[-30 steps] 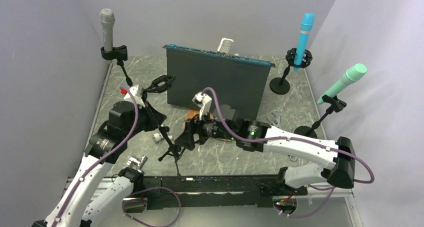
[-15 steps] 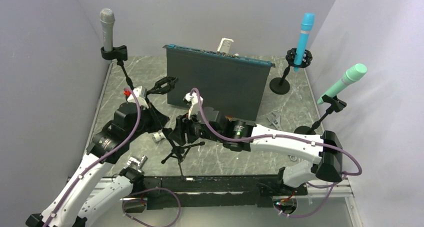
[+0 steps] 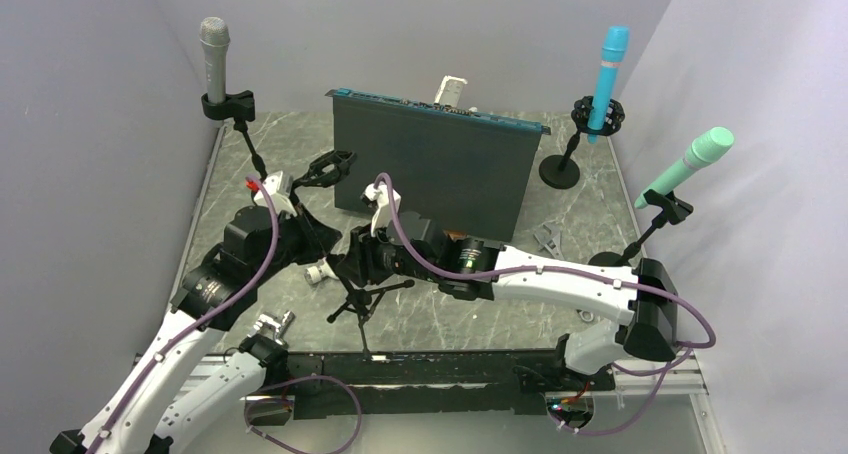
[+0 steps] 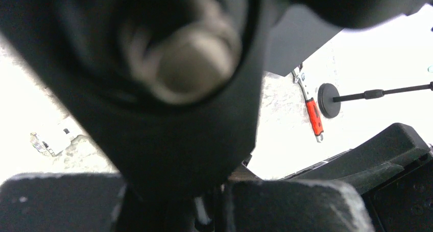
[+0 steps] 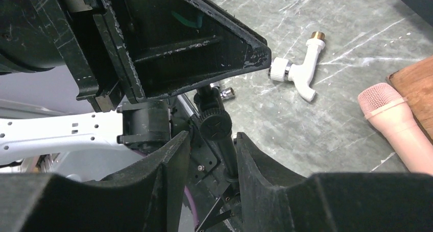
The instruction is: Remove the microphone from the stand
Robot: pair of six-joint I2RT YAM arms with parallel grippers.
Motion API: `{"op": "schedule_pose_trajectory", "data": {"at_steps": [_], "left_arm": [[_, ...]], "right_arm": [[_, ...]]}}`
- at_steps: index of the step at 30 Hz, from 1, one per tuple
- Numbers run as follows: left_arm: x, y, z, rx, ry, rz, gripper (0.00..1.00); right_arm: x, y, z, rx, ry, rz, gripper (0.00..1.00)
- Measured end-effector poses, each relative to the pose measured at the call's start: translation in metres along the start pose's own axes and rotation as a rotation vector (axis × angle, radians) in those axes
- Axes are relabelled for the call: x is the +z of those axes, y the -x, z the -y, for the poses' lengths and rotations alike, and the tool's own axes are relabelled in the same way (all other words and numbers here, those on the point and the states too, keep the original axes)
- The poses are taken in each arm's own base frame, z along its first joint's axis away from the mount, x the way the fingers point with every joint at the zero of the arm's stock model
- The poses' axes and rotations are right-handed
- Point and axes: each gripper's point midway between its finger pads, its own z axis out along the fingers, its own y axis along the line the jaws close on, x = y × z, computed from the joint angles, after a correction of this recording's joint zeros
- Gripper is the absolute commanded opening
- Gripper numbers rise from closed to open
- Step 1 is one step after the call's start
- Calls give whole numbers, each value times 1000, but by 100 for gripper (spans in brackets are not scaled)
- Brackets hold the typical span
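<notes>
A black tripod stand (image 3: 362, 296) leans across the middle of the table, its clip (image 3: 326, 166) holding nothing. My left gripper (image 3: 300, 224) is shut on the stand's upper part, which fills the left wrist view as a dark blur above my left gripper (image 4: 214, 191). My right gripper (image 3: 352, 264) is open, its jaws on either side of the stand's pole (image 5: 220, 140). The pole rests against the right finger, with a gap on the other side. A pink microphone (image 5: 394, 123) lies on the table beside a wooden board (image 5: 416, 86), apart from the stand.
A white pipe fitting (image 5: 302, 72) lies near the stand's feet. A dark upright panel (image 3: 435, 164) stands behind. Grey (image 3: 213, 59), blue (image 3: 608, 64) and green (image 3: 690, 162) microphones sit in stands along the edges. An orange-handled tool (image 4: 313, 117) lies by a round base (image 4: 331, 95).
My right gripper has moved left to the stand and its jaws have narrowed around the pole. The stand's feet have shifted slightly. The left gripper stays shut on the stand.
</notes>
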Motion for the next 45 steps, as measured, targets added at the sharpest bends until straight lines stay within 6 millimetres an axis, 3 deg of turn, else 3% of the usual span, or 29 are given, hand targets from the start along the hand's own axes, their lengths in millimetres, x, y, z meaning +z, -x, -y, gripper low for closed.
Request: {"op": "schedule_pose_trajectory", "data": {"at_steps": [9,15,18,23,28,35,45], "left_arm": [[3,-7,-4,1,3,-18,0],[3,-7,-3,3,-1,-20,0],[3,-7,-4,6,3,-20,0],[2,-8,-3,11,-5,-24,0],[2,-11,-5,13,8,-46,0],[-4,-10,0,37,16,-89,0],[-8,-7,2,80,10,-97,0]], "right_arm": [[6,6,1,1,-2,5,39],[13,1,2,-16,4,-19,20],[14,1,3,-27,5,-21,0],[13,1,3,-111,21,-29,0],[14,-1,3,-355,88,-24,0],[10,0,-8,-835,240,53,0],[11,2,-16,-1338,204,44,0]]}}
